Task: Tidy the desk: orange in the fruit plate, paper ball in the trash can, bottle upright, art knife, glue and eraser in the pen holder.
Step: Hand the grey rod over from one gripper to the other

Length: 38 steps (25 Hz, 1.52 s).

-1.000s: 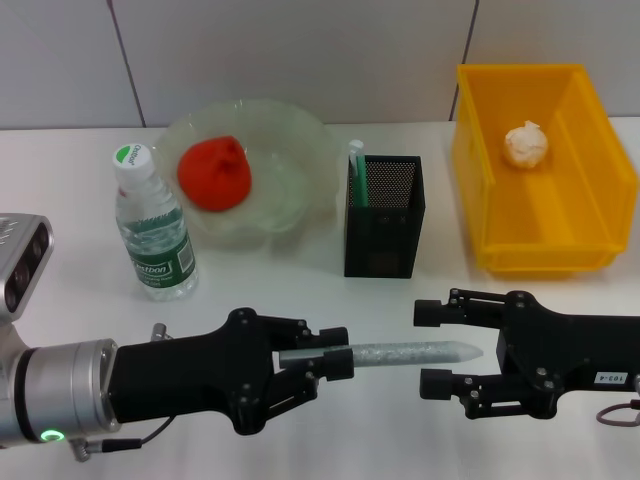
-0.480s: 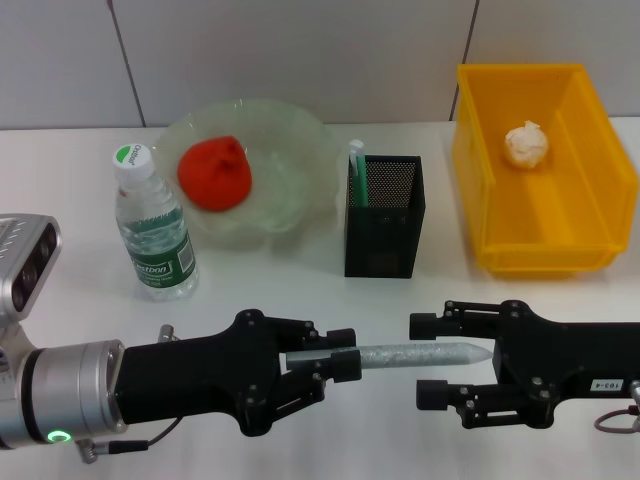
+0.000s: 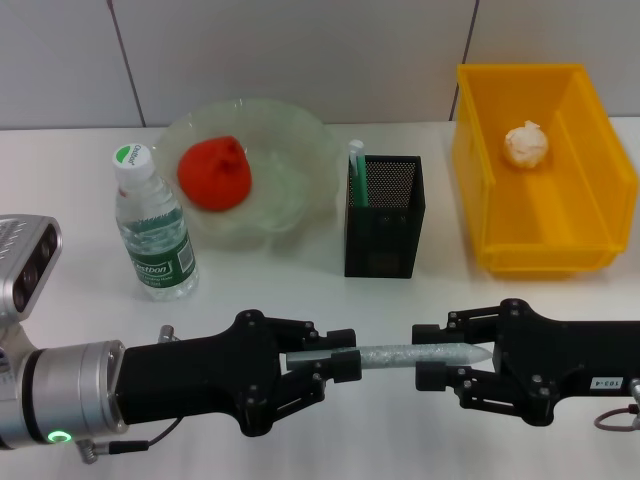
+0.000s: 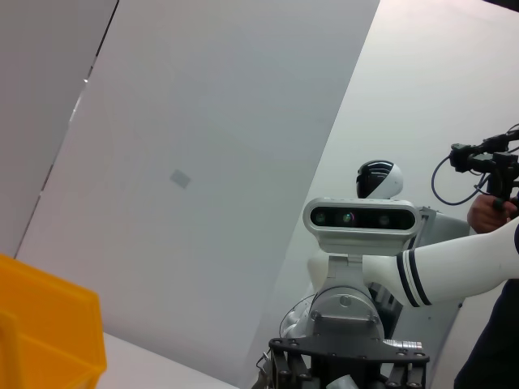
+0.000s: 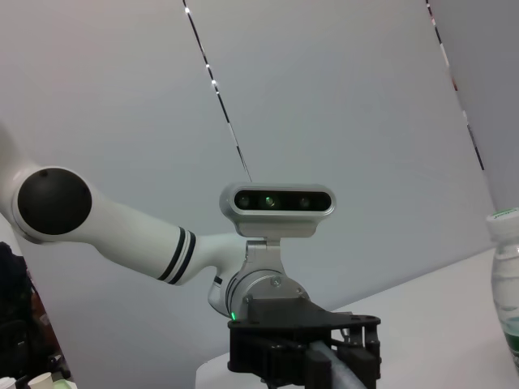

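Head view — left claw (image 3: 335, 362) clamped on the art knife (image 3: 420, 353), right claw (image 3: 432, 353) closing around its tip.

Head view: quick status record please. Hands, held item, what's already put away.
left hand: shut on art knife, held level
right hand: open, fingers either side of the art knife's tip end
orange: in fruit plate
paper ball: in trash can
bottle: upright
glue: standing in pen holder
eraser: not visible
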Motion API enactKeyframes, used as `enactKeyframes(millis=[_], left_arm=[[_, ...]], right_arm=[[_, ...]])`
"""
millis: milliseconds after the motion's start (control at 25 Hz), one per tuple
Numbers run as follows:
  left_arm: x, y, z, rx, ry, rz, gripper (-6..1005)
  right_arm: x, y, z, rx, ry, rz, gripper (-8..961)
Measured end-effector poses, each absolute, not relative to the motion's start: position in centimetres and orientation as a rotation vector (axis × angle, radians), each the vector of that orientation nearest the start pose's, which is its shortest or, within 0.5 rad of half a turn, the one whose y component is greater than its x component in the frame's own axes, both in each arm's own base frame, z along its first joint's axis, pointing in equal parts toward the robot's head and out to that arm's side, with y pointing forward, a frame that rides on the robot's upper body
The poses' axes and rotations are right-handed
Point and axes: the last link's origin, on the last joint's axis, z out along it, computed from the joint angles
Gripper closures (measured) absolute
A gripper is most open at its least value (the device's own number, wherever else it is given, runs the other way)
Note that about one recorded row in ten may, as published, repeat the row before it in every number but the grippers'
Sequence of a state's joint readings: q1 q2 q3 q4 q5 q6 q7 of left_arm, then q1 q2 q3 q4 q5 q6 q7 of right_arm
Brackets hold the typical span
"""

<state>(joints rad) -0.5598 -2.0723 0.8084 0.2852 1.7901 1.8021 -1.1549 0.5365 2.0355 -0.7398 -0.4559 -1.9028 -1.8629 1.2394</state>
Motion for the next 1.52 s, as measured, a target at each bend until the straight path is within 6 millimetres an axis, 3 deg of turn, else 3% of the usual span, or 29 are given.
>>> enactKeyframes(millis=[520,720,1360,1520], left_arm=[[-23.07,27.32,-4.38,-2.874,-0.599,-1.26,816],[-23.03,27.35,-4.37,-2.871,-0.6,-1.264,816],[-23.13,27.44,-4.45,-2.856,-0.629,-1.265,816],[-23.19,27.41,-4.54,-2.845,-0.647,-1.27,704]], right_arm=[[24.3,28.36,-0.61,-2.931,0.517,1.11,597],[24.29,28.44,-0.58,-2.938,0.529,1.102,746],[24.27,28.59,-0.31,-2.933,0.517,1.102,773],[24.27,28.57,-0.34,-2.936,0.516,1.1,777]])
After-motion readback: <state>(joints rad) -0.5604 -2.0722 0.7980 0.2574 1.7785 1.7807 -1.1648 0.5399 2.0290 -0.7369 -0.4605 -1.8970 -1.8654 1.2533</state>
